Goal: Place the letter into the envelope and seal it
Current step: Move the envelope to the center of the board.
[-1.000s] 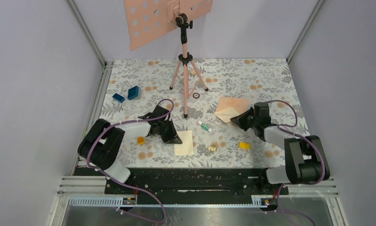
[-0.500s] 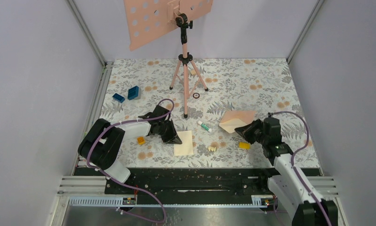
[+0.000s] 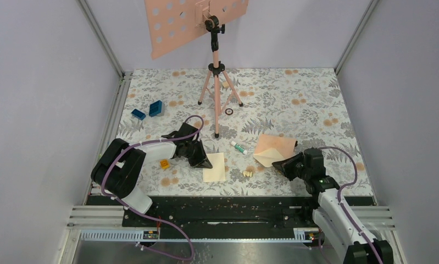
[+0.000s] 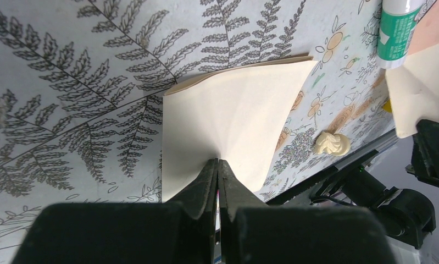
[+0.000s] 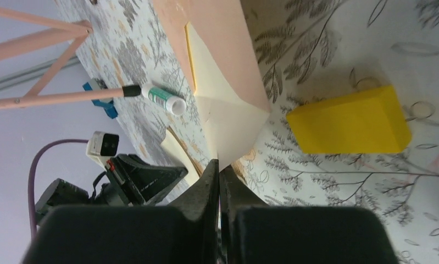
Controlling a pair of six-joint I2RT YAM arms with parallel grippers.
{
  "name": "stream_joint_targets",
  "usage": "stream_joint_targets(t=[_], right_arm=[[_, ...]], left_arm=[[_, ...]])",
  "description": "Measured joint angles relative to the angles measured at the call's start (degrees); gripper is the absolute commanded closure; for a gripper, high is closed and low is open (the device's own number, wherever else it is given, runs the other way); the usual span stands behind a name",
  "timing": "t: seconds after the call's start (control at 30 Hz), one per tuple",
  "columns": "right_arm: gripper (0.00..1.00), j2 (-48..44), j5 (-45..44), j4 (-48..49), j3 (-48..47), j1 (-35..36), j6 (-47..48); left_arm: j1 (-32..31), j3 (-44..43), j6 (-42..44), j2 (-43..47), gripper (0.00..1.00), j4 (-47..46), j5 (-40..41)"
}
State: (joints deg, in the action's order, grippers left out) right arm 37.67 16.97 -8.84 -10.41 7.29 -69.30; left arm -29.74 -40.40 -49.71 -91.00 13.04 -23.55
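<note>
Near the middle of the counter's near edge, we find the letter (image 3: pixel 216 168) lying cream side up. It is pressed down under the closed fingers of the left gripper (image 4: pixel 217 163), presumably to steady it. Toward the near right corner, the right gripper (image 5: pixel 219 163) is clamped on the open flap tip of the envelope (image 3: pixel 276 146). We judge this keeps the pocket facing the letter.

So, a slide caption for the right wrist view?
Right gripper shut on a flap tip of the envelope; yellow block beside it.
</note>
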Motion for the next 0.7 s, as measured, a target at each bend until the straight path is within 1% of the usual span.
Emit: stream_joint_targets(t=[0.07,0.13,0.2,0.23,0.3,0.37,0.43,0.5,0.57,0.63,0.7], right_arm=[[0.80,1.2,-0.3,1.9,0.8,2.1,-2.4],[0.66,3.8,-1.4,4.7,1.1,6.3,-4.7],[0.56,7.0,-1.5,8.2,1.0,10.8,-6.6],[0.54,9.5,-1.3,10.3,0.8,13.2,-7.4],[0.49,13.7,-0.6,12.9,0.0,15.8,-8.3],[0.48,17.4,0.9,14.9,-1.4,17.1,-8.4],[0.47,19.4,3.0,15.6,-3.1,17.5,-7.9],[0.45,19.3,4.2,15.1,-4.5,17.6,-6.6],[0.43,18.0,5.0,12.9,-6.3,17.6,-3.9],[0.40,16.5,5.2,8.3,-9.1,17.6,0.6],[0.39,16.5,4.9,2.3,-13.6,17.6,6.3]], left_arm=[[0.0,0.0,0.0,0.0,1.00,0.0,0.0],[0.0,0.0,0.0,0.0,1.00,0.0,0.0],[0.0,-0.1,0.1,0.0,1.00,0.2,0.0],[0.0,-0.1,0.2,0.0,1.00,0.2,0.0],[0.0,-0.2,0.3,0.0,1.00,0.5,0.0],[0.0,-0.4,0.5,0.0,1.00,0.9,0.2],[0.0,-0.5,0.7,0.0,1.00,1.0,0.2],[-0.1,-0.5,0.8,0.0,1.00,1.1,0.3],[-0.1,-0.5,0.8,0.0,1.00,1.2,0.2],[-0.1,-0.6,0.8,0.0,1.00,1.3,0.3],[-0.1,-0.9,0.9,0.0,1.00,1.9,0.4]])
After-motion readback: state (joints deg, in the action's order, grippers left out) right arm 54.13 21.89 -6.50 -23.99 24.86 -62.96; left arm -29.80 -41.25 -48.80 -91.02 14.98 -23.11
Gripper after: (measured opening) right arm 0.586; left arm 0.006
